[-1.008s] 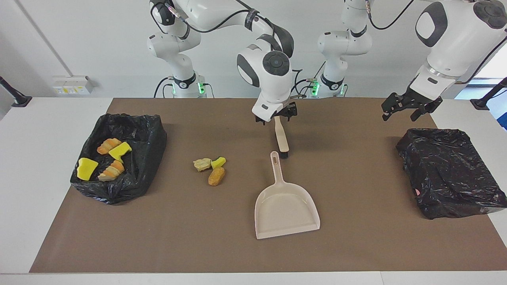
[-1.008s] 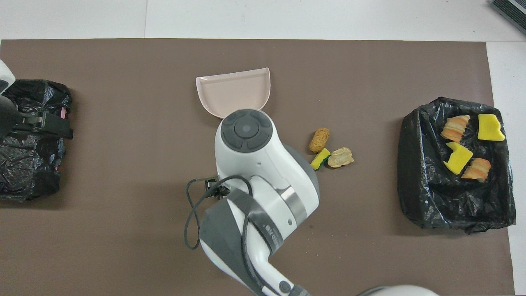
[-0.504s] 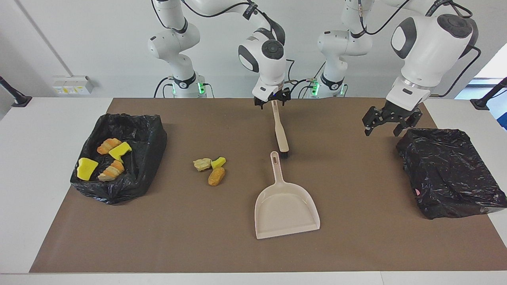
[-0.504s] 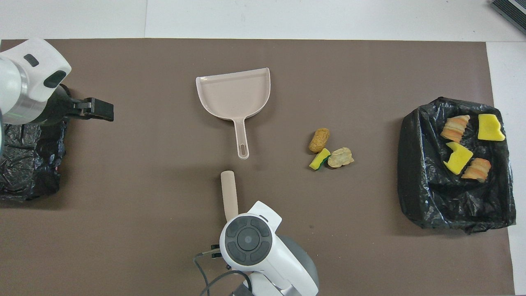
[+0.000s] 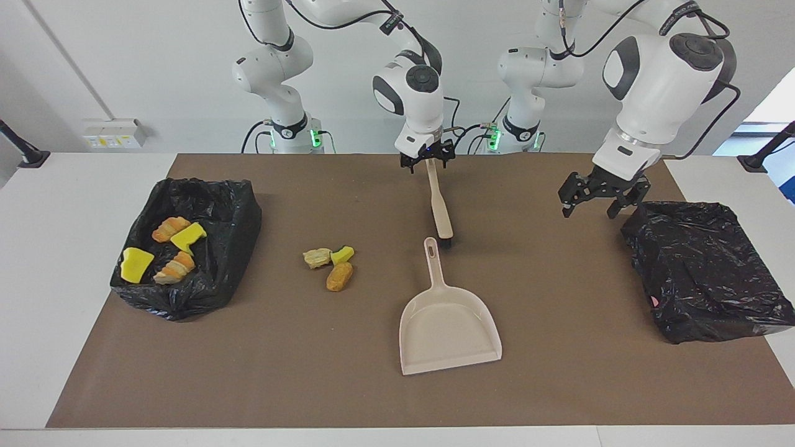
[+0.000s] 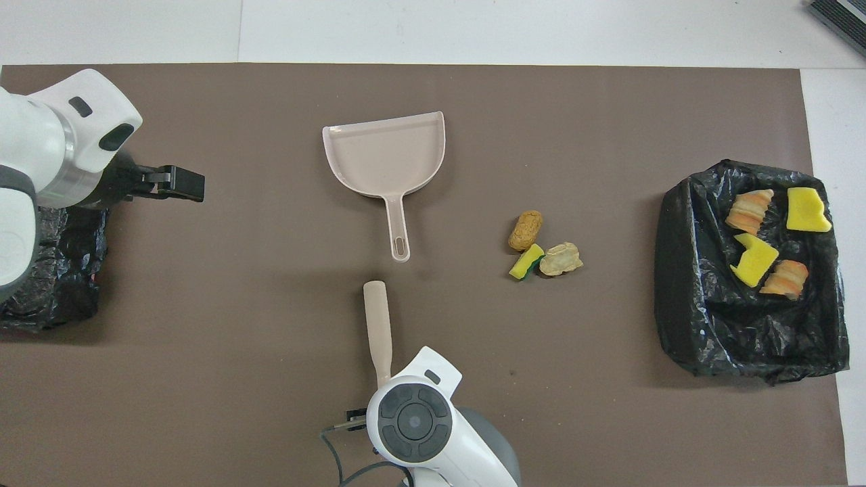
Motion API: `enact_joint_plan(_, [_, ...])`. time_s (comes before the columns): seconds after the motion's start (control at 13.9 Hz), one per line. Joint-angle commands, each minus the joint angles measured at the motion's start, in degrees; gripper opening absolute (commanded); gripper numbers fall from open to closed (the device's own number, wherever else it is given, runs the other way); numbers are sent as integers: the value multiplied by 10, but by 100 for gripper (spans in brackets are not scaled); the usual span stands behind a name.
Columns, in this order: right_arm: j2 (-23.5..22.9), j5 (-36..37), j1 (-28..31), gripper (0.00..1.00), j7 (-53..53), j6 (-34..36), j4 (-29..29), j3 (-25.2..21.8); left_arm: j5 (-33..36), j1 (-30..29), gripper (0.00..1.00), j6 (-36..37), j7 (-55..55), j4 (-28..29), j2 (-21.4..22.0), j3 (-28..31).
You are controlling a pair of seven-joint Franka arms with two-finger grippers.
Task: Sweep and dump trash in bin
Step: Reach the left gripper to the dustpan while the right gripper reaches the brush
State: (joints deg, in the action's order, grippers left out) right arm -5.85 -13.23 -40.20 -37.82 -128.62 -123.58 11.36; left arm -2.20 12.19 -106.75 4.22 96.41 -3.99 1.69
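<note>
Across your bench, four yellow and orange-striped chunks (image 5: pixel 163 249) lie in the black-lined bin (image 5: pixel 231 248), three loose trash pieces (image 5: pixel 329 264) sit mid-mat, right gripper (image 5: pixel 426 162) fingers open around the brush (image 5: pixel 440 208) handle, left gripper (image 5: pixel 595 203) fingers open.

dustpan (image 6: pixel 385 152) mid-mat | brush (image 6: pixel 377 326) nearer robots | three trash chunks (image 6: pixel 541 247) beside | four in bin (image 6: pixel 690 284)

We see both views bright and evenly lit from above, with sharp focus throughout. Shadows on the brown surface (image 5: pixel 559 372) are soft and short, lying close under the dustpan (image 5: pixel 448 326) and beneath each arm's jaws. Faint sheen glints on the black bag (image 5: pixel 708 273) folds. Daylight glows at one edge.
</note>
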Motion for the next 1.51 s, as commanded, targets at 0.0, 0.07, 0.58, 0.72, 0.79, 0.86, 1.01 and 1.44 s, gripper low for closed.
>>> enact_joint_plan(0.0, [-7, -14, -1, 92, -12, -27, -7, -1, -2, 11, 100, -16, -2, 14, 5, 8])
enact_joint_plan(0.07, [-13, -14, -2, 91, -12, -34, -7, -1, -2, 11, 100, -12, -3, 16, 6, 8])
enact_joint_plan(0.58, [-22, -13, -4, 12, -11, -44, -2, -1, -3, 12, 100, -22, -11, 19, 6, 7])
enact_joint_plan(0.72, [-31, -13, -4, 0, -12, -43, 12, -1, -3, 28, 100, -28, -4, 17, -14, 8])
enact_joint_plan(0.79, [-35, -13, -3, 0, -11, -40, 18, -1, -3, 34, 100, -29, -3, 14, -22, 7])
enact_joint_plan(0.86, [-37, -13, -3, 0, -10, -33, 24, -1, -3, 38, 100, -30, -3, 15, -24, 7])
enact_joint_plan(1.01, [-37, -10, 1, 0, -12, 1, 40, -3, -3, 45, 100, -33, -3, 12, -34, 7])
enact_joint_plan(1.44, [70, -9, 85, 0, 16, 157, 55, -7, -3, 90, 100, -96, 50, 9, -93, 7])
